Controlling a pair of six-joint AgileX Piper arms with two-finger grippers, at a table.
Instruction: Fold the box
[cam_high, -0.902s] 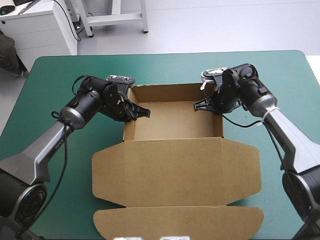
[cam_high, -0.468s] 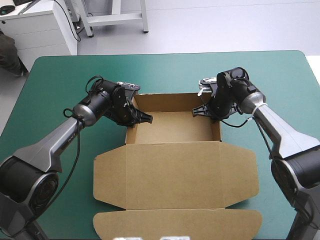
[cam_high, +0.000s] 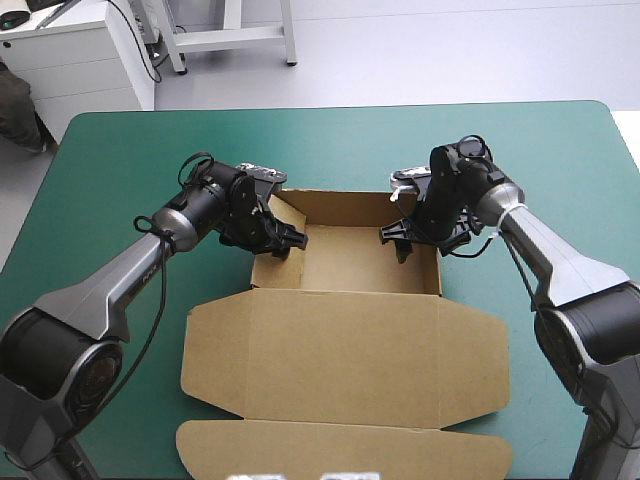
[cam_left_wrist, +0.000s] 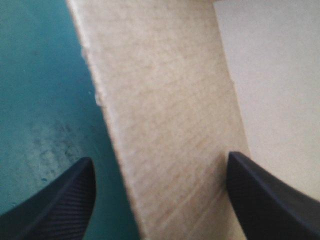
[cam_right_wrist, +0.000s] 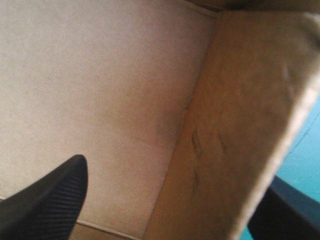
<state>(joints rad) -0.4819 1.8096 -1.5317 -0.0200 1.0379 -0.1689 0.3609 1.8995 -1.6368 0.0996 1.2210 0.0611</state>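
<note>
1. The surface (cam_high: 120, 160), under its teal-green cover, fills most of the high view and carries only the box.
2. The brown box (cam_high: 345, 350) sits mid-surface, running from the centre towards 6 o'clock. Its tray, walls raised, is the 12 o'clock part. The broad lid lies flat at 6 o'clock, with its rounded flaps spread out and its front flap reaching the near edge.
3. The left claw (cam_high: 285, 238) is at the tray's 9 o'clock wall. Its black fingers (cam_left_wrist: 60, 200) stand wide apart astride that wall, one over the teal-green cover and the other over the tray floor. The wall slopes down inward, towards 3 o'clock.
4. The right claw (cam_high: 397, 235) is at the tray's 3 o'clock wall, also spread wide. One finger is inside over the floor, and the other is outside, partly hidden behind the wall.
</note>
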